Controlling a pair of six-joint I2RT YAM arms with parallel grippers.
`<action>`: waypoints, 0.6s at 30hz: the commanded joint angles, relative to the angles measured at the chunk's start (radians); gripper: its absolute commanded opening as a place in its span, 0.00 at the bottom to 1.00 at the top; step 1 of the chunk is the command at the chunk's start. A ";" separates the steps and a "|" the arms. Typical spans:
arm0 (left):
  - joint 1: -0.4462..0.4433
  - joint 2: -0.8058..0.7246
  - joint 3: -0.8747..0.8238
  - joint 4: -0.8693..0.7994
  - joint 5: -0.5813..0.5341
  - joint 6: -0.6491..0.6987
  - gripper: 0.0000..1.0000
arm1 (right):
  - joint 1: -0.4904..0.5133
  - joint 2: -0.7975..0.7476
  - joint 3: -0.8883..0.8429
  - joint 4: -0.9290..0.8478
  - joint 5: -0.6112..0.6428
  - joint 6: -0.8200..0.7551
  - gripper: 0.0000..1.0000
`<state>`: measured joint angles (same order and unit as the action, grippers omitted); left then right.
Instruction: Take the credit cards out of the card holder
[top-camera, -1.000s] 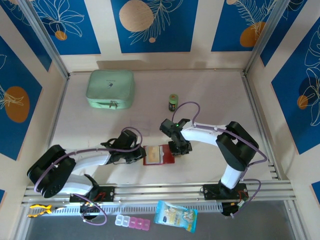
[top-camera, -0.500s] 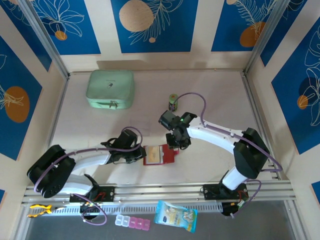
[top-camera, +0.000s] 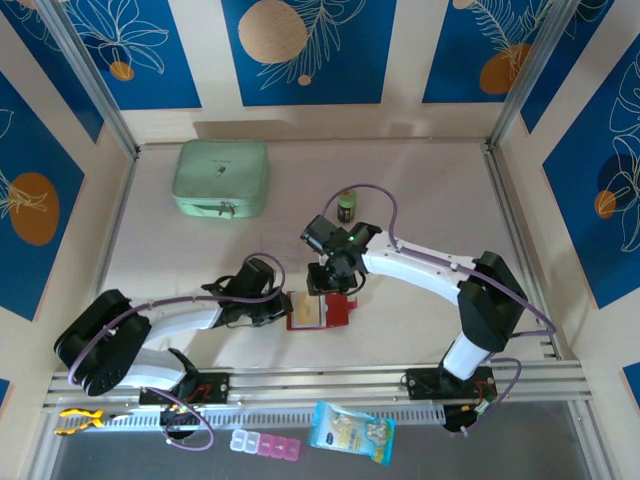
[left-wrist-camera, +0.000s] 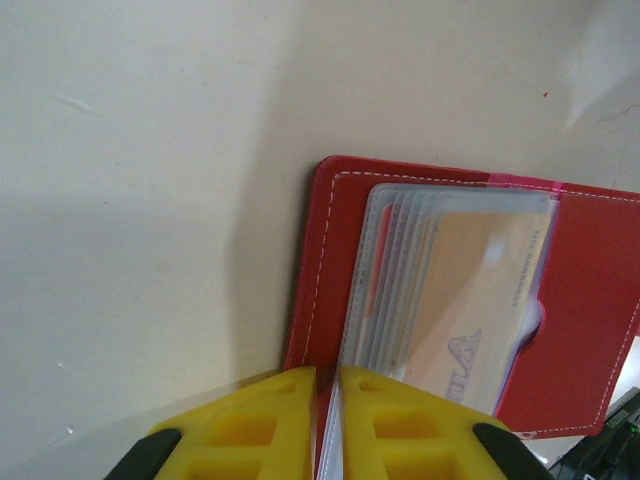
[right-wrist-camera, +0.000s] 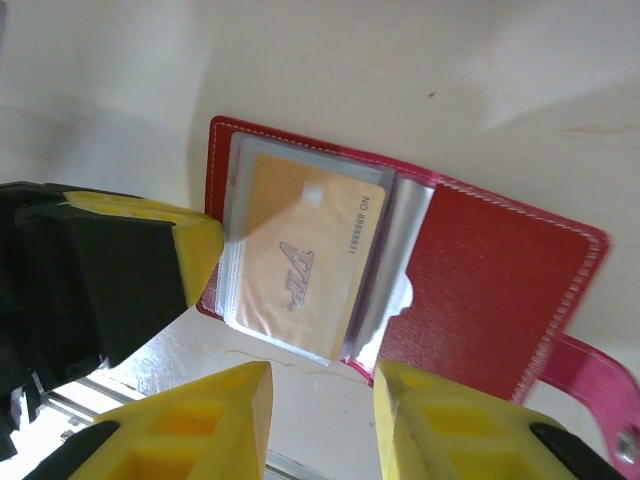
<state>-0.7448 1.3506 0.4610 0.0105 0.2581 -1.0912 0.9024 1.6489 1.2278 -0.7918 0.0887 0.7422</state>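
The card holder (top-camera: 338, 312) lies open and flat on the pale tabletop (top-camera: 430, 200), in the lower middle of the overhead picture, between the two arms. It is a small dark-red booklet with pale stitching along its edge and a stack of clear plastic sleeves (left-wrist-camera: 385, 270) fixed inside. Through the top sleeve we see a tan-orange credit card (left-wrist-camera: 480, 290) with dark grey lettering.

The left gripper (left-wrist-camera: 328, 400) has its yellow fingers (left-wrist-camera: 280, 395) almost together, clamped on the card holder's edge at the bottom of the left wrist picture, with a thin sheet pinched between them. The right gripper (right-wrist-camera: 320, 410) hovers over the card holder with its fingers (right-wrist-camera: 230, 410) apart and nothing between them.

From overhead we get the layout. The left gripper meets the card holder's left end and the right gripper is at its upper edge. A mint-green case (top-camera: 221, 178) sits at upper left and a small green bottle (top-camera: 346, 205) above the middle, both well apart from the card holder. At that size the sleeves cannot be told apart.

The left wrist picture adds the stepped edges of several sleeves stacked behind the top one. The right wrist picture adds a pink snap tab (right-wrist-camera: 590, 400) with a metal stud at lower right. It also shows one of the left fingers pressing on the card holder's left edge.
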 joint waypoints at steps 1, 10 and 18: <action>-0.009 0.008 0.012 -0.026 0.008 0.005 0.14 | -0.002 0.039 -0.044 0.042 -0.078 0.026 0.32; -0.010 0.021 0.013 -0.032 0.011 0.002 0.12 | -0.031 0.113 -0.104 0.045 -0.049 0.017 0.32; -0.010 0.039 0.020 -0.044 0.017 0.003 0.09 | -0.045 0.156 -0.157 0.101 -0.056 0.020 0.28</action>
<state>-0.7448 1.3685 0.4648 0.0101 0.2615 -1.0927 0.8631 1.7878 1.0950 -0.7078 0.0513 0.7521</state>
